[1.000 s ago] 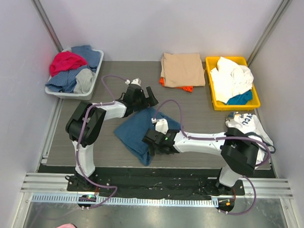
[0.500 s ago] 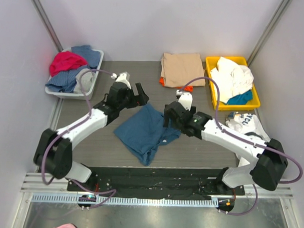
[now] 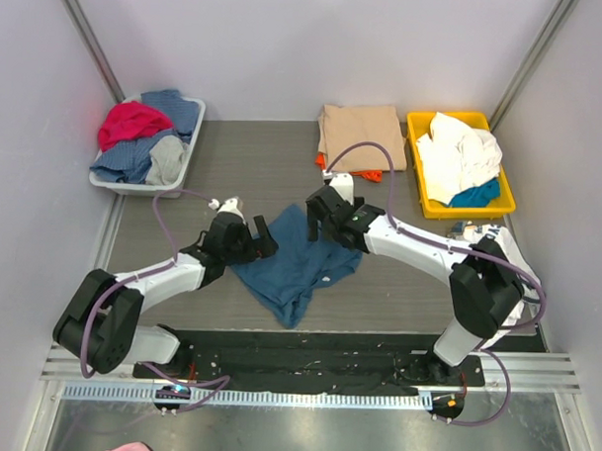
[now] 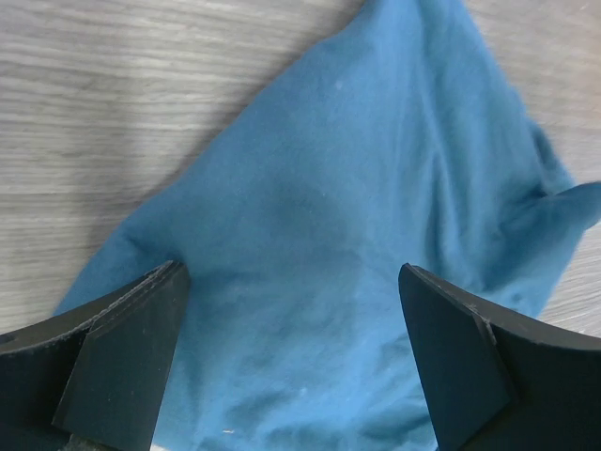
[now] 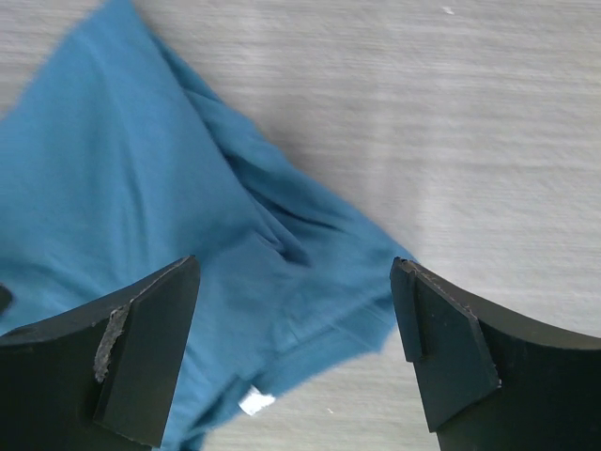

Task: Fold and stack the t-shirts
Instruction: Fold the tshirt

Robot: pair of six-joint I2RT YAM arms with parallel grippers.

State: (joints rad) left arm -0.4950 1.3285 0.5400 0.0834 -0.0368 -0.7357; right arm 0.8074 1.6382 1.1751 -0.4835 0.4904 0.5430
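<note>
Facing one teal t-shirt (image 3: 294,270), left pincer (image 4: 291,274), right pincer (image 5: 293,267), both agape

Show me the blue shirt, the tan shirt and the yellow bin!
blue t-shirt (image 3: 295,260): top view, middle of the cloth.
tan folded t-shirt (image 3: 361,139): top view, middle of its top face.
yellow bin (image 3: 423,118): top view, far left corner of its rim.

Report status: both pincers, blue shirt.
Left pincer open over blue shirt, left edge. Right pincer open over its far edge. Shirt unfolded, rumpled. Nothing blocking.
</note>
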